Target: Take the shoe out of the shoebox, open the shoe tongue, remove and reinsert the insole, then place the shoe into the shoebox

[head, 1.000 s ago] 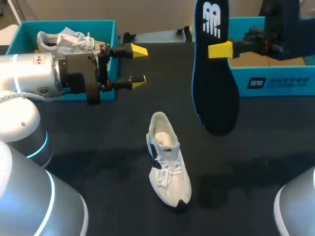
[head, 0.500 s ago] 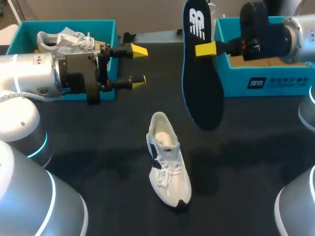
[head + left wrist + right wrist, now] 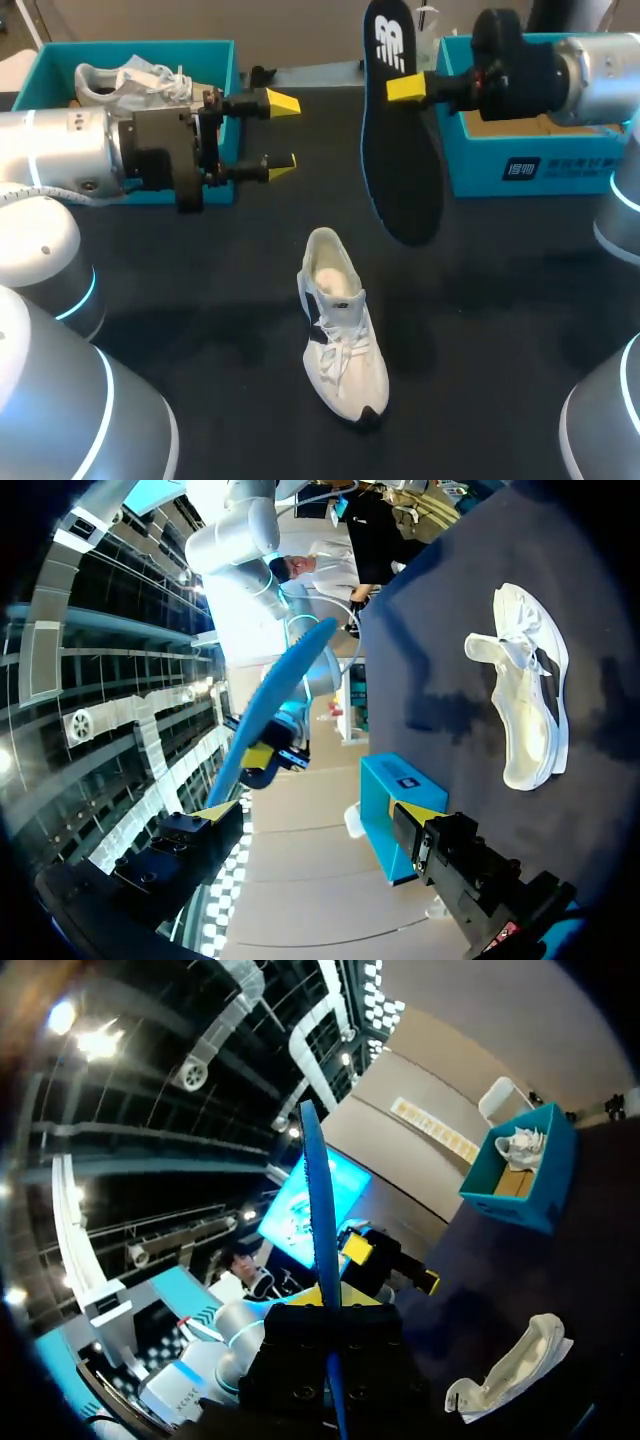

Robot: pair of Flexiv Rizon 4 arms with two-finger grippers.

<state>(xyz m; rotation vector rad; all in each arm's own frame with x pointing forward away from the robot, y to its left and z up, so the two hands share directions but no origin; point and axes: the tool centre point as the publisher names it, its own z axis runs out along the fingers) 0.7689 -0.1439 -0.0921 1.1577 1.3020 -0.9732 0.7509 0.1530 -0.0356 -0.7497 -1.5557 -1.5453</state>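
Observation:
A white shoe (image 3: 340, 325) lies on its sole in the middle of the black table (image 3: 200, 300), heel toward the far side. Above and beyond it hangs a dark insole (image 3: 400, 150) with a blue edge, toe end down, with my right gripper (image 3: 405, 88) shut on its upper part. My left gripper (image 3: 282, 135) stands open and empty, left of the insole and above the table. In the left wrist view, the shoe (image 3: 525, 700) and the insole (image 3: 280, 705) lie ahead of the open gripper (image 3: 318, 813). From the right wrist, the insole (image 3: 322, 1230) shows edge-on, the shoe (image 3: 510, 1375) below it.
A teal shoebox (image 3: 140, 47) at the back left holds another white shoe (image 3: 130, 82). A second teal shoebox (image 3: 540, 165) stands at the back right, behind my right arm. From the right wrist, the left shoebox (image 3: 525, 1175) shows far ahead.
My right arm has carried the insole to the left, toward the table's middle, tilting it slightly. The left arm and the shoe have not moved.

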